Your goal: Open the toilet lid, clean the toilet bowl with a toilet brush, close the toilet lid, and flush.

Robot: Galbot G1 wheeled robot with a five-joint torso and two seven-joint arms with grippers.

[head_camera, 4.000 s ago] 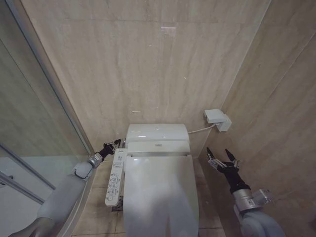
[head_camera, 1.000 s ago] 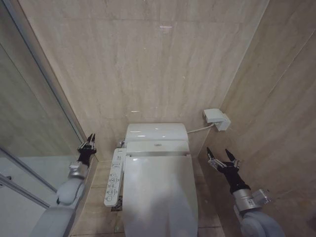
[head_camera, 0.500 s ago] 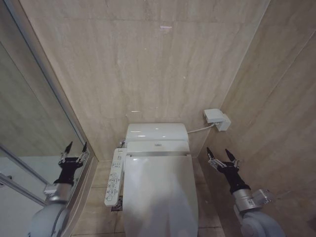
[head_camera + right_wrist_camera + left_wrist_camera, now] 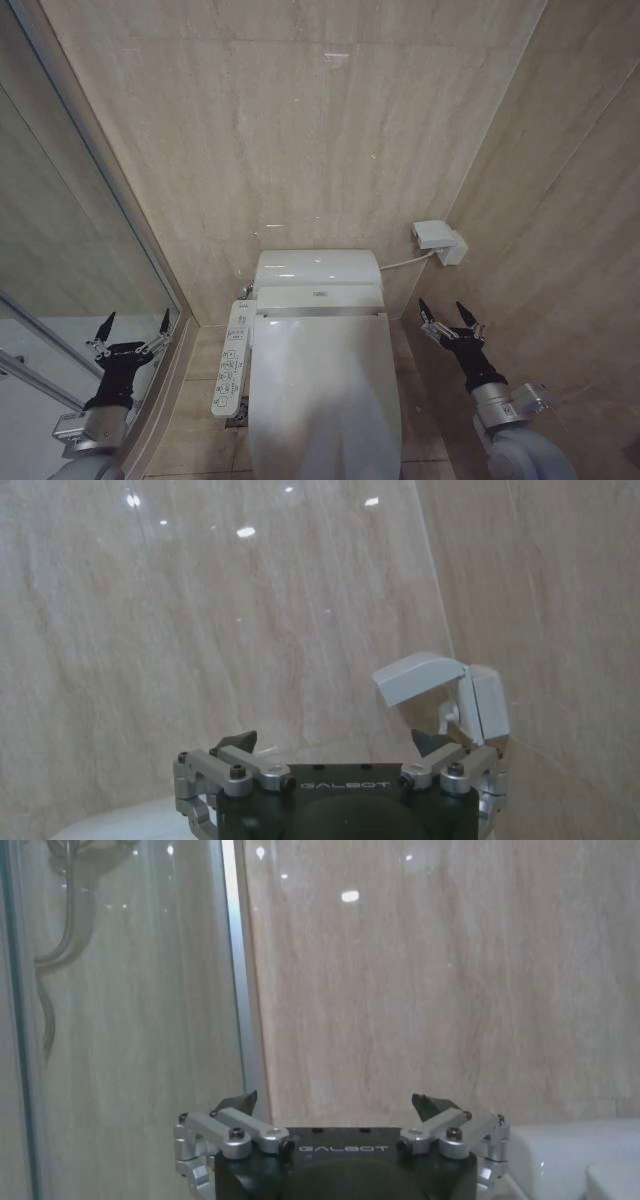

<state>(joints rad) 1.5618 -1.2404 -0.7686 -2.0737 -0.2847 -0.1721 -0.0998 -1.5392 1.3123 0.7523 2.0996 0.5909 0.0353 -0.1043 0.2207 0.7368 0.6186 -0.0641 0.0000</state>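
Observation:
The toilet lid (image 4: pixel 325 390) lies shut, a glossy white oval covering the toilet bowl beneath it. A long white button panel (image 4: pixel 232 360) runs along the toilet's left side. My left gripper (image 4: pixel 133 330) stands open left of the toilet, by the shower glass, apart from the panel; its wrist view shows the open left gripper (image 4: pixel 342 1102) empty against the wall. On the toilet's right my right gripper (image 4: pixel 448 315) is open and empty, and the right gripper (image 4: pixel 337 741) faces the wall corner. The toilet brush is out of view.
A shower glass panel with a metal frame (image 4: pixel 60 250) bounds the left side. A white wall box (image 4: pixel 441 241) with a cable sits at the back right corner, seen again as the wall box (image 4: pixel 445 694). Beige tiled walls close in behind and on the right.
My left arm has drawn back from beside the button panel, leftward and toward me, and its fingers have spread wide. The right arm has not moved.

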